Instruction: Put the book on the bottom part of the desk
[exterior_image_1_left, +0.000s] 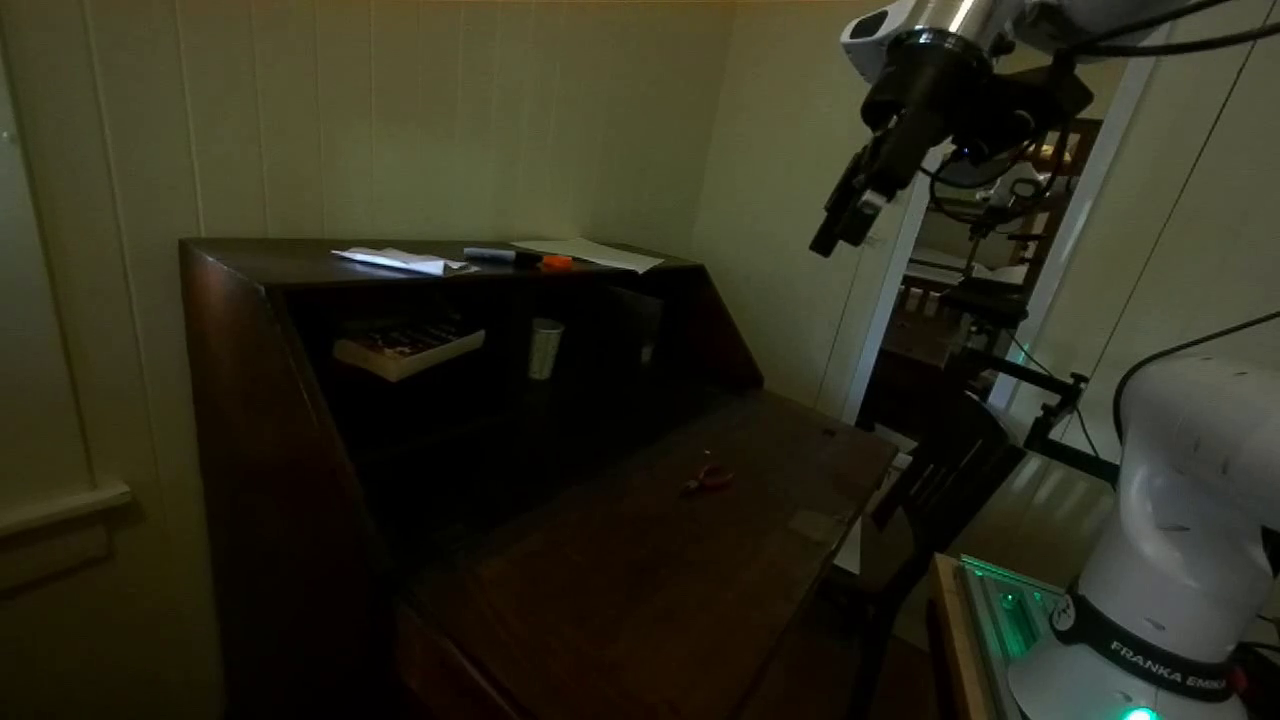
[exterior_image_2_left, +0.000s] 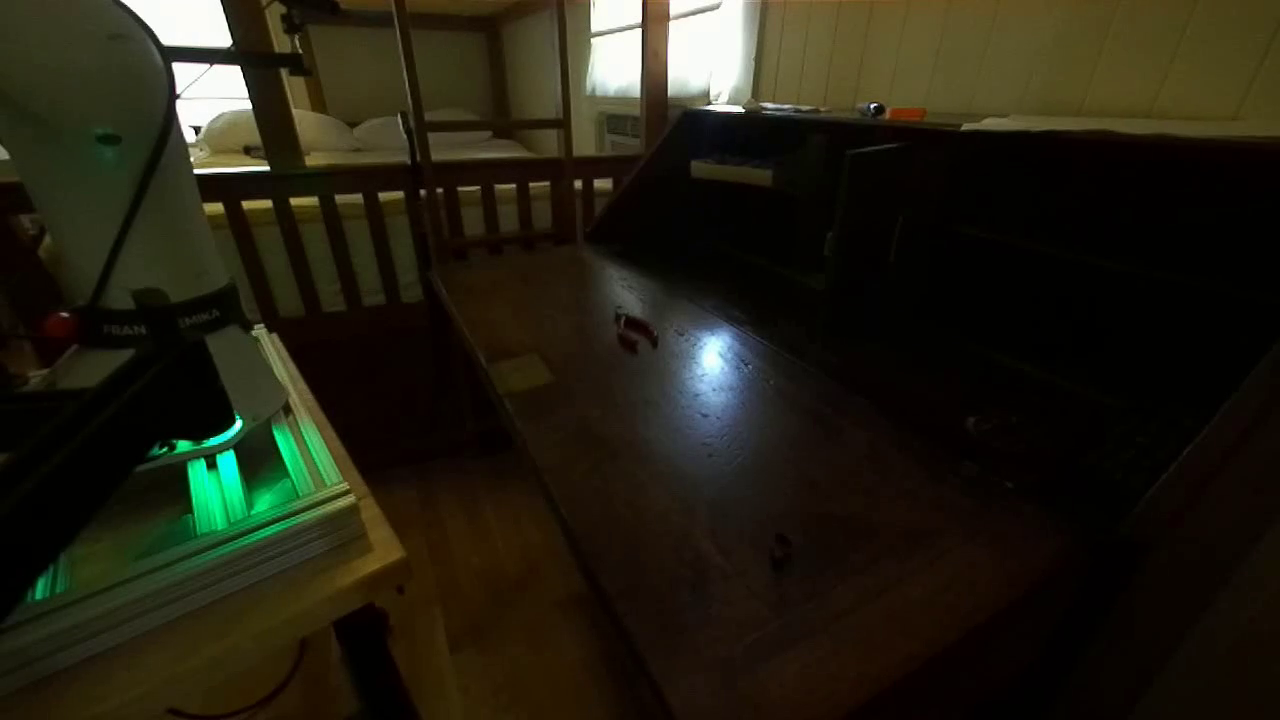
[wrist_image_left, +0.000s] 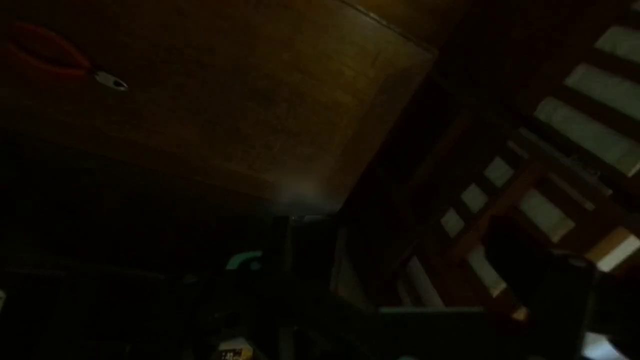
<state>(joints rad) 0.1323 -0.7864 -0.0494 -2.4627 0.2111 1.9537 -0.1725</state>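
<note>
The book (exterior_image_1_left: 410, 350) lies flat in the open compartment under the desk's top shelf, its pale page edges facing out and its cover dark and patterned. It also shows in an exterior view (exterior_image_2_left: 732, 172). The bottom part of the desk (exterior_image_1_left: 640, 590) is the broad dark wooden board in front of the compartments; it shows in an exterior view (exterior_image_2_left: 600, 430) and the wrist view (wrist_image_left: 250, 100). My gripper (exterior_image_1_left: 838, 238) hangs high above the board's far right end, well apart from the book. In the dark wrist view its fingers (wrist_image_left: 407, 225) stand apart with nothing visible between them.
Red-handled pliers (exterior_image_1_left: 710, 478) lie on the board. A paper cup (exterior_image_1_left: 544, 348) stands right of the book. A small door (exterior_image_2_left: 868, 215) stands open. Papers (exterior_image_1_left: 400, 262) and an orange-tipped object (exterior_image_1_left: 555, 262) lie on top. A chair (exterior_image_1_left: 950, 470) stands beside the desk.
</note>
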